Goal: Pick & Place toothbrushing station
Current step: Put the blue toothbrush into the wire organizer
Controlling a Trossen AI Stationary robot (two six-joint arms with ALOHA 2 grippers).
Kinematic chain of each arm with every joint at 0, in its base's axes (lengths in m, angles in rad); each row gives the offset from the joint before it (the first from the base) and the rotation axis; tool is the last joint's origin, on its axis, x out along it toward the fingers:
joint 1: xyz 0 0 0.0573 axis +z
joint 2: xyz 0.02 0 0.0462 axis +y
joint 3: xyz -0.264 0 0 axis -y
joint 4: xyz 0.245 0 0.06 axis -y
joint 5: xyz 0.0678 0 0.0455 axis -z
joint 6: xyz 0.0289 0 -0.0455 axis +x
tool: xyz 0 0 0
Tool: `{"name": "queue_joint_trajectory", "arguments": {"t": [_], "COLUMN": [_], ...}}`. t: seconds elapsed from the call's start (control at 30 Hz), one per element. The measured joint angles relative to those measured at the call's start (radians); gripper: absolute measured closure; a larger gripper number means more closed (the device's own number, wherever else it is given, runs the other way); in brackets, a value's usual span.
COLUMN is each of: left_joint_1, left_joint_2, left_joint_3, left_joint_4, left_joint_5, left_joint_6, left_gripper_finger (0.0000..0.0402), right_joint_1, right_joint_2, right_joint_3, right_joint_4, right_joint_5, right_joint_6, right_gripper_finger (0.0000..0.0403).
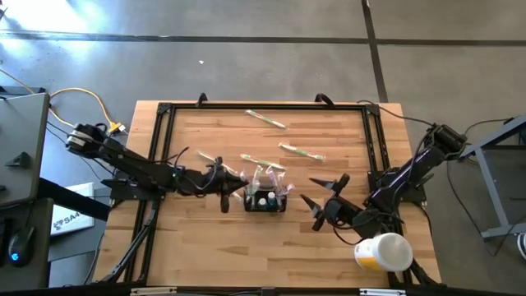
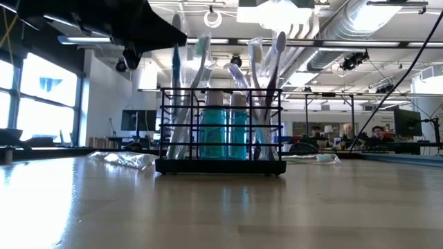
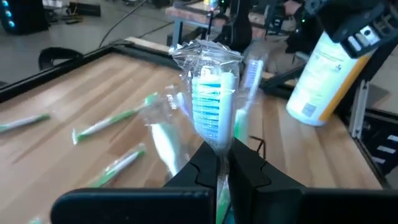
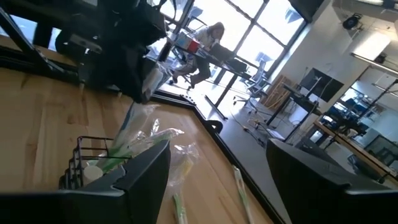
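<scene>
Left tool clamps a wrapped toothbrush beside the caddy — right tool spread wide, empty — wooden desk.

Caddy at 8 o'clock, partly behind the left finger; wrapped toothbrushes, apparently, at 6 o'clock.

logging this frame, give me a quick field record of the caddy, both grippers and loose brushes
caddy: black wire caddy upright mid-table, holding toothbrushes and teal bottles
left gripper: shut on a wrapped toothbrush, at the caddy's left side
right gripper: open, empty, right of the caddy
loose brushes: four wrapped toothbrushes on the table behind the caddy
container: white-and-yellow container by the right arm
</scene>
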Motion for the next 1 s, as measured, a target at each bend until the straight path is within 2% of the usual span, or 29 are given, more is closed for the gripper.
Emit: {"name": "queue_joint_trajectory", "arguments": {"t": [0.2, 0.4, 0.7, 1.0], "left_joint_1": [0.000, 0.000, 0.000, 0.000], "left_joint_2": [0.074, 0.100, 0.101, 0.101], "left_joint_3": [0.001, 0.002, 0.002, 0.003], "left_joint_4": [0.051, 0.051, 0.039, 0.054], "left_joint_5": [0.000, 0.004, 0.005, 0.006], "left_joint_6": [-0.002, -0.016, -0.013, -0.026], "left_gripper_finger": [0.0396, 0.0393, 0.0323, 0.0310], "right_joint_1": [-0.043, -0.072, -0.080, -0.080], "right_joint_2": [0.000, 0.000, 0.000, 0.000], "right_joint_3": [0.000, 0.000, 0.000, 0.000], "right_joint_4": [-0.017, -0.032, -0.032, -0.039], "right_joint_5": [-0.075, -0.092, -0.127, -0.126], "right_joint_6": [0.030, 0.051, 0.050, 0.045], "right_gripper_finger": [0.0144, 0.0144, 0.0144, 0.0144]}}
